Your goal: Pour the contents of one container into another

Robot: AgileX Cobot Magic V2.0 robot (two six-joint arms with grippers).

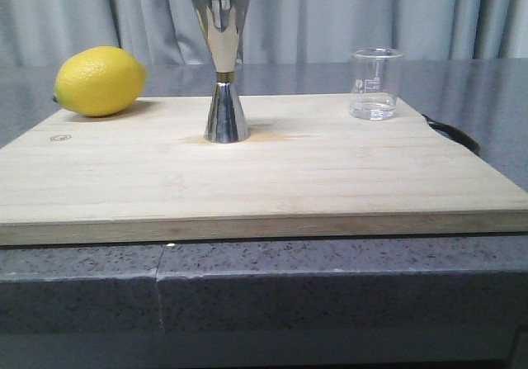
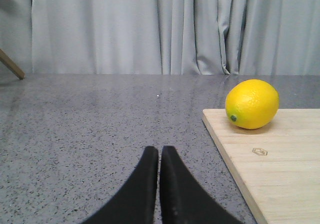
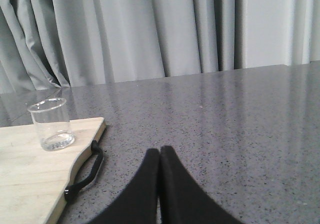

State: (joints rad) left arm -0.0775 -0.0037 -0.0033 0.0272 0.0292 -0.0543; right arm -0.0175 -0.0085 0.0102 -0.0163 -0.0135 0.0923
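- Our left hand (image 2: 159, 156) is pressed closed with nothing between its black fingers (image 2: 147, 174), low over the grey speckled desk (image 2: 100, 124).
- Ahead of it, at about 2 o'clock, the lemon (image 2: 252, 104) lies on the corner of the wooden board (image 2: 280, 169).
- Our right hand (image 3: 159, 156) is likewise closed and empty over bare desk.
- At about 10 o'clock from it, the glass beaker (image 3: 51, 124) stands upright near the board's edge; a black strap (image 3: 86, 176) hangs off that edge.
- In the front view, the steel jigger (image 1: 224, 72) stands upright at the board's centre, the lemon at its 10 o'clock, the beaker at its 2 o'clock, all well apart.
- The beaker shows a little clear liquid at its bottom.
- Grey curtains (image 1: 330, 14) hang at 12 o'clock.
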